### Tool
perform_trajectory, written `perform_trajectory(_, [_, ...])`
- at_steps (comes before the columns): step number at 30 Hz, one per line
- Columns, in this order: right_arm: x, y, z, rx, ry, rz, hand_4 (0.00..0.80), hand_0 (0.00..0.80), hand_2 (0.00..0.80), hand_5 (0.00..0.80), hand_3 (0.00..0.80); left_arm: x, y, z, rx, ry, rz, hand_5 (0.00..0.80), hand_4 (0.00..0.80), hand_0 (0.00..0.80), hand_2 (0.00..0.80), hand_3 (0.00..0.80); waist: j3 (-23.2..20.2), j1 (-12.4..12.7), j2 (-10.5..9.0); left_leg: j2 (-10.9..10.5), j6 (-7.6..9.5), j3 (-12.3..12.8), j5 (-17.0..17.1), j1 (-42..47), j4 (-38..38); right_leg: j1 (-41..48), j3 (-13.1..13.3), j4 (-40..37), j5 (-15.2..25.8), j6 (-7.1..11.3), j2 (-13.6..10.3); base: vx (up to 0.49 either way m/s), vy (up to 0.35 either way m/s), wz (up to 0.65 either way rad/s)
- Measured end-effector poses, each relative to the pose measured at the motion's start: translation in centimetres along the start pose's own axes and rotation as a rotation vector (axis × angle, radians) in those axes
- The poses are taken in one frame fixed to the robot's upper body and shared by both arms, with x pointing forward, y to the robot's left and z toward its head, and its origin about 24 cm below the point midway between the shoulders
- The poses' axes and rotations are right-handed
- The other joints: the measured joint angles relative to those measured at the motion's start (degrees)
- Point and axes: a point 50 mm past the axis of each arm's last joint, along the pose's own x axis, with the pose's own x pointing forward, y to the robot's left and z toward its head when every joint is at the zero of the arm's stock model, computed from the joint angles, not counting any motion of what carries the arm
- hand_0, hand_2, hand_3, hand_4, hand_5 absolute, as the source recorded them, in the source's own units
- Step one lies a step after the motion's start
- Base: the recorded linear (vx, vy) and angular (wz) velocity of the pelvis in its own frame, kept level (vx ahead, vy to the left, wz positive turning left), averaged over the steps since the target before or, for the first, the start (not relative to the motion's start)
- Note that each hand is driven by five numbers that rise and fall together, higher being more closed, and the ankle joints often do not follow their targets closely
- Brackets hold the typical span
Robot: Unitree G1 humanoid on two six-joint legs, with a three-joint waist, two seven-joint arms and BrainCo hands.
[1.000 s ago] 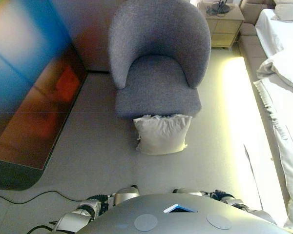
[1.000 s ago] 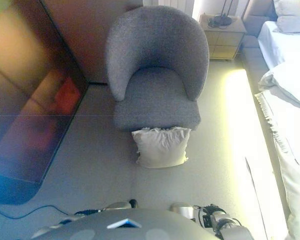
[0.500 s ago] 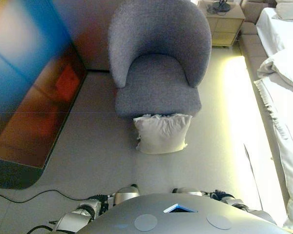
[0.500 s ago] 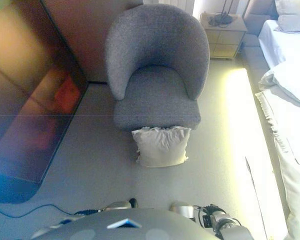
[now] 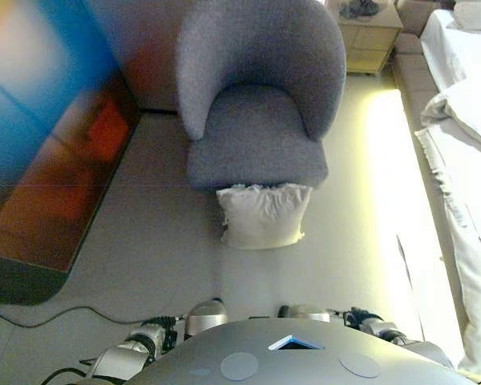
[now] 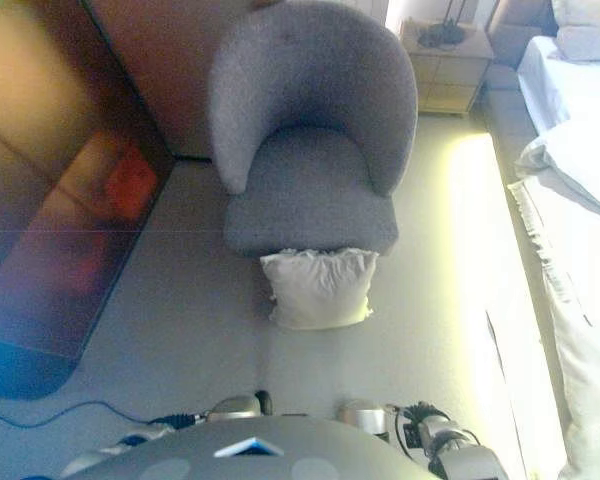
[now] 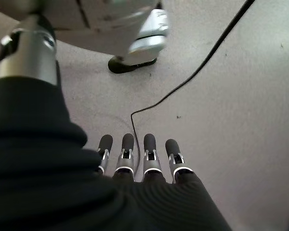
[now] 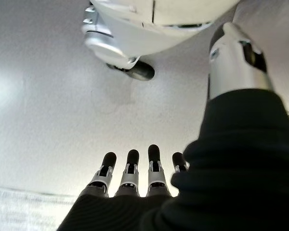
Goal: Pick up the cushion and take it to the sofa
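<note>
A white square cushion (image 5: 263,216) stands on the grey floor, leaning against the front of a grey armchair (image 5: 256,96); it also shows in the right eye view (image 6: 317,288). My left hand (image 7: 139,161) hangs at my side over bare floor, fingers straight and empty. My right hand (image 8: 135,173) hangs at the other side, fingers straight and empty. Both hands are far from the cushion and hold nothing. No sofa other than the armchair shows.
A large dark glossy panel (image 5: 40,144) lies along the left. A bed with white bedding (image 5: 465,160) runs down the right. A bedside cabinet (image 5: 369,32) stands behind the armchair. A black cable (image 7: 183,86) trails on the floor by my left hand.
The whole picture has shifted a little upward. The cushion and armchair have not moved. Both hands stay down.
</note>
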Motion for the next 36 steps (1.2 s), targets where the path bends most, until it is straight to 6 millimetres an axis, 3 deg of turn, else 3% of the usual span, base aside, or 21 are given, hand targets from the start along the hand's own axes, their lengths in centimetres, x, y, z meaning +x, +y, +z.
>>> perform_trajectory(1, [0.0, -0.2, 0.1, -0.003, -0.003, -0.005, 0.0, 0.0, 0.0, 0.0, 0.0, 0.0, 0.0, 0.3, -0.022, -0.005, -0.002, 0.0, 0.0, 0.0, 0.0, 0.0, 0.9, 0.7, -1.07, 0.2, 1.58, 0.0, 1.7, -0.9, 2.5, 0.1, 0.1, 0.2, 0.4, -1.23, -0.3, 0.126, -0.001, -0.17])
perform_trajectory(2, [0.0, -0.2, 0.1, -0.006, -0.002, -0.006, 0.0, 0.0, 0.0, 0.0, 0.0, 0.0, -0.1, -0.2, -0.035, 0.01, -0.007, 0.0, 0.0, 0.0, 0.0, 0.0, 1.0, 1.3, -0.67, 0.6, 2.11, 0.6, 1.5, -1.7, 4.4, 0.9, -0.4, 0.0, 0.3, -1.61, -0.1, 0.197, 0.008, -0.1])
perform_trajectory(4, [0.0, -0.2, -0.2, -0.006, 0.007, -0.004, 0.0, 0.0, 0.0, 0.0, 0.0, 0.0, -0.4, -0.8, -0.045, 0.028, -0.02, 0.0, 0.0, 0.0, 0.0, 0.0, 1.3, 1.3, -0.19, 0.6, 1.74, 1.0, 1.1, -1.9, 4.8, 1.5, -0.6, -0.3, 0.2, -2.13, 0.4, 0.25, 0.038, 0.04])
perform_trajectory(5, [0.0, -0.1, -0.3, -0.006, 0.01, -0.001, 0.0, 0.0, 0.0, 0.0, 0.0, 0.0, -0.5, -0.8, -0.045, 0.032, -0.026, 0.0, 0.0, 0.0, 0.0, 0.0, 1.5, 1.5, 0.02, 0.5, 1.41, 1.3, 0.9, -2.2, 3.2, 1.6, -0.5, -0.6, 0.4, -2.43, 0.7, 0.349, 0.074, 0.07])
perform_trajectory(8, [0.0, -0.1, -0.6, -0.009, 0.02, 0.003, 0.0, 0.0, 0.0, 0.0, 0.0, -0.1, -1.1, -0.5, -0.046, 0.023, -0.047, 0.0, 0.0, 0.0, 0.0, 0.0, 2.3, 2.4, 1.76, 1.1, 1.26, 3.6, 1.2, -2.1, -11.2, 3.0, 0.3, -3.0, 0.9, -3.15, 3.2, 0.386, 0.073, 0.26])
perform_trajectory(10, [0.0, -0.2, -0.7, -0.016, 0.02, -0.001, 0.0, 0.0, 0.0, 0.0, 0.0, -0.1, -1.4, -0.7, -0.046, 0.027, -0.058, 0.0, 0.0, 0.0, 0.0, 0.0, 2.8, 3.1, 2.78, 1.2, 1.35, 3.8, 1.3, -2.1, -15.9, 4.2, 2.8, -3.2, 0.8, -3.06, 4.5, 0.427, 0.073, 0.12])
perform_trajectory(12, [0.1, -0.3, -0.8, -0.025, 0.024, -0.006, 0.0, 0.0, 0.0, 0.0, 0.0, -0.1, -1.7, -1.2, -0.052, 0.045, -0.067, 0.0, 0.0, 0.0, 0.0, 0.0, 2.7, 5.8, 4.25, 2.4, 1.14, 3.9, 1.1, -2.2, -17.3, 5.2, 5.4, -3.3, 0.1, -2.41, 5.0, 0.46, 0.087, -0.44])
perform_trajectory(16, [0.1, -0.4, -1.6, -0.054, 0.053, -0.01, 0.0, 0.0, 0.0, 0.0, 0.0, -0.1, -2.2, -2.1, -0.063, 0.07, -0.079, 0.0, 0.0, 0.0, 0.0, 0.0, 0.3, 7.1, 5.53, 3.7, 0.08, 3.8, -0.2, -1.5, -15.9, 9.6, 8.8, -7.5, -1.5, 0.38, 3.0, 0.477, 0.111, -0.48])
perform_trajectory(17, [0.1, -0.2, -1.9, -0.061, 0.063, -0.006, 0.0, 0.0, 0.0, 0.0, 0.0, -0.1, -2.2, -2.2, -0.063, 0.071, -0.078, 0.0, 0.0, 0.0, 0.0, 0.0, -0.4, 7.3, 5.25, 2.3, 1.85, 4.9, 2.4, -0.6, -15.9, 11.8, 9.8, -9.3, -2.0, 1.51, 1.2, 0.543, 0.166, -0.53])
perform_trajectory(19, [0.0, 1.2, -2.1, -0.066, 0.067, 0.03, 0.0, 0.0, 0.0, 0.0, 0.0, 0.0, -1.2, -2.7, -0.069, 0.076, -0.051, 0.0, 0.0, 0.0, 0.0, 0.0, -0.6, 7.4, 3.31, 0.1, 7.04, 7.5, 1.5, 1.9, -15.1, 12.9, 9.1, -5.5, -3.2, 3.07, -1.1, 0.515, 0.193, -0.52])
perform_trajectory(21, [-0.2, 2.8, -2.2, -0.061, 0.072, 0.067, 0.0, 0.0, 0.0, 0.0, 0.0, 0.1, 0.3, -2.2, -0.089, 0.065, -0.016, 0.0, 0.0, 0.0, 0.0, 0.0, -1.9, 7.4, 0.63, -1.3, 8.17, 8.9, -1.8, 2.7, -12.6, 12.7, 7.6, -2.9, -3.5, 3.11, -2.5, 0.477, 0.202, -0.34])
perform_trajectory(24, [-0.2, 3.0, -2.3, -0.058, 0.079, 0.073, 0.0, 0.0, 0.0, 0.0, 0.0, 0.1, 0.4, -0.9, -0.089, 0.032, -0.016, 0.0, 0.0, 0.0, 0.0, 0.0, -2.7, 7.3, -0.56, -2.5, 8.46, 8.4, -5.7, 2.1, -7.9, 12.9, 7.7, -1.5, -3.0, 4.43, -4.0, 0.357, 0.156, -0.15])
perform_trajectory(26, [-0.2, 2.9, -2.2, -0.054, 0.081, 0.07, 0.0, 0.0, 0.0, 0.0, 0.0, 0.1, 0.4, -0.2, -0.088, 0.018, -0.016, 0.0, 0.0, 0.0, 0.0, 0.0, -2.9, 7.3, -0.06, -2.7, 9.04, 8.3, -7.8, 1.6, -6.2, 11.3, 7.7, 1.8, -3.4, 6.04, -4.3, 0.339, 0.151, -0.05])
perform_trajectory(29, [-0.1, 2.4, -2.1, -0.041, 0.072, 0.046, 0.0, 0.0, 0.0, 0.0, 0.0, 0.0, 0.4, 0.9, -0.079, -0.008, -0.019, 0.0, 0.0, 0.0, 0.0, 0.0, -3.3, 6.5, 0.9, -4.0, 10.39, 7.3, -7.5, 3.8, -10.2, 4.8, 7.7, 15.7, -4.1, 8.72, -5.2, 0.369, 0.137, 0.16])
perform_trajectory(31, [-0.1, 1.7, -1.2, -0.034, 0.034, 0.025, 0.0, 0.0, 0.0, 0.0, 0.0, 0.0, 0.7, 0.8, -0.057, -0.01, -0.008, 0.0, 0.0, 0.0, 0.0, 0.0, -3.6, 5.1, 2.03, -4.3, 11.2, 6.6, -7.0, 7.0, -14.2, 0.0, 7.5, 27.4, -0.9, 10.81, -5.6, 0.308, 0.057, 0.2])
perform_trajectory(33, [-0.1, 1.7, -0.7, -0.03, 0.005, 0.026, 0.0, 0.0, 0.0, 0.0, 0.0, 0.0, 1.4, 0.6, -0.032, -0.003, 0.009, 0.0, 0.0, 0.0, 0.0, 0.0, -4.4, 3.9, 2.13, -4.4, 11.6, 5.7, -6.3, 8.8, -16.1, -3.2, 6.2, 31.0, -3.6, 10.8, -5.4, 0.228, -0.04, 0.23])
perform_trajectory(36, [-0.1, 1.5, 0.5, -0.029, -0.046, 0.023, 0.0, 0.0, 0.0, 0.0, 0.0, -0.1, 1.7, 1.5, -0.011, -0.018, 0.016, 0.0, 0.0, 0.0, 0.0, 0.0, -3.9, 2.6, 2.73, -3.5, 10.97, 5.6, -5.5, 9.5, -17.8, -9.9, 0.6, 24.5, -4.7, 9.65, -6.4, 0.118, -0.158, 0.08])
